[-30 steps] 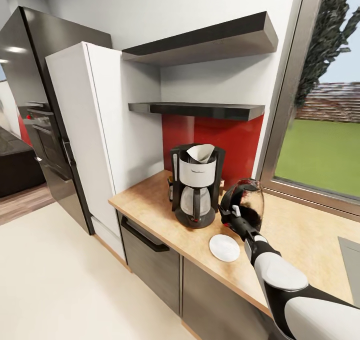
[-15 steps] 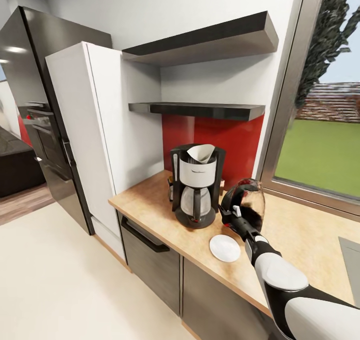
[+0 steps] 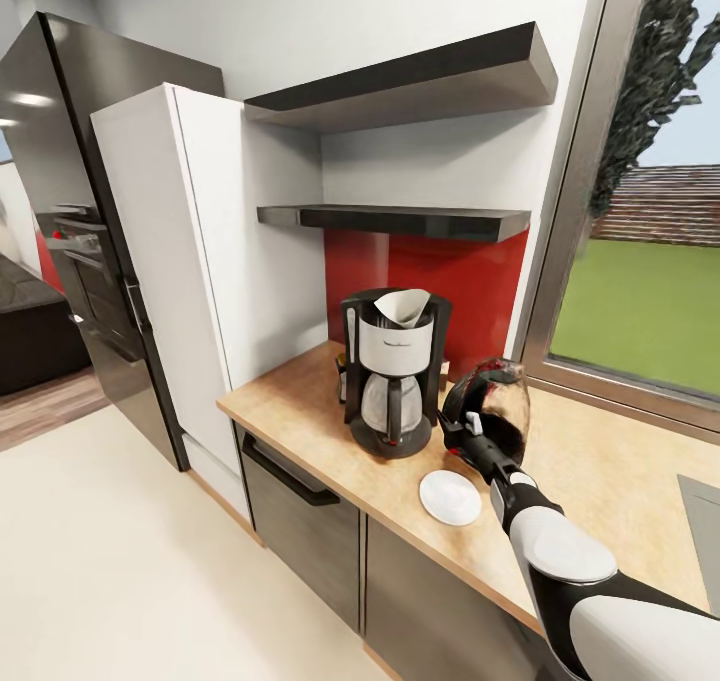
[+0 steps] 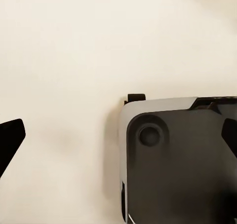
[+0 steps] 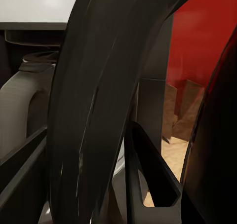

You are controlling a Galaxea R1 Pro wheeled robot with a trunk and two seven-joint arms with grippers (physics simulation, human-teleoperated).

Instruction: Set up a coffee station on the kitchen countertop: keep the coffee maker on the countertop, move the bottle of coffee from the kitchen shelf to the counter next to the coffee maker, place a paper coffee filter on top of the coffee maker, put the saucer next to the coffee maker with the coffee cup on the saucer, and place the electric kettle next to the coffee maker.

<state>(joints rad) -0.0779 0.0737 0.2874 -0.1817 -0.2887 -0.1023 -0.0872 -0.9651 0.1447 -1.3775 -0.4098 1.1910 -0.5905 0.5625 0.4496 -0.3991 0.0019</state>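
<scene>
electric kettle (image 3: 492,408) in right claw (image 3: 468,429) | beside coffee maker (image 3: 393,371)

A black coffee maker (image 3: 392,371) with a white front panel and a white paper filter (image 3: 401,306) is seen on a light beige wood-look countertop (image 3: 590,481). At its 4 o'clock, a white saucer (image 3: 450,497) is shown; at 3 o'clock, a dark smoky kettle (image 3: 497,408) with a black handle. A red backsplash (image 3: 470,281) is framed by black shelves (image 3: 400,219), grey cabinet fronts (image 3: 300,521) below.
</scene>
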